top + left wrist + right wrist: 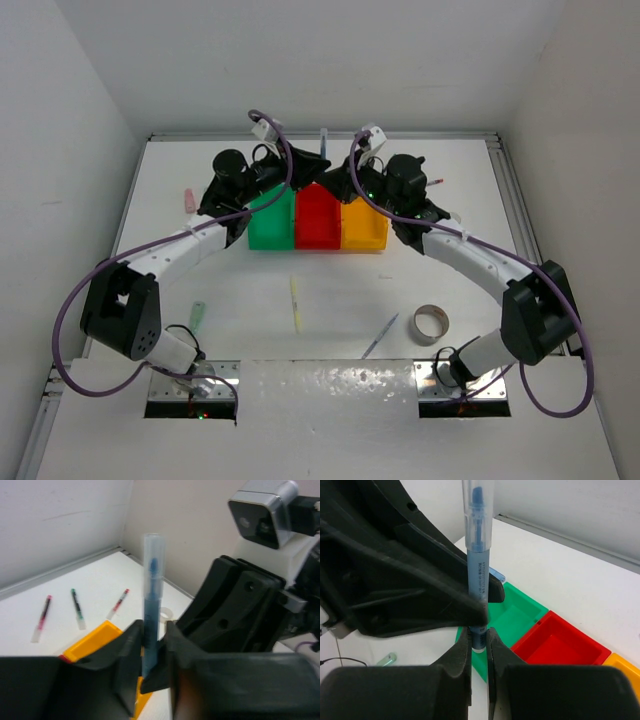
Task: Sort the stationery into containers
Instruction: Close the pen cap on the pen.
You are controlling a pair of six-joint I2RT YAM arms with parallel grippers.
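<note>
A blue pen [323,140] with a clear cap stands upright above the back of the three joined bins: green [270,228], red [317,222], yellow-orange [364,228]. My left gripper [300,172] and right gripper [345,178] meet there, the right shut on this pen, the left still closing around it. In the left wrist view the pen [151,600] rises between my left gripper [152,650] fingers, with the right gripper's body [235,600] close beside it. In the right wrist view my right gripper [479,640] pinches the pen's [477,555] lower end, just under the left gripper [395,590].
On the table lie a pale yellow pen [296,303], a blue pen [380,336], a tape roll [432,323], a green piece [198,317] and a pink piece [188,198]. Three pens [76,607] lie beyond the yellow-orange bin [92,642].
</note>
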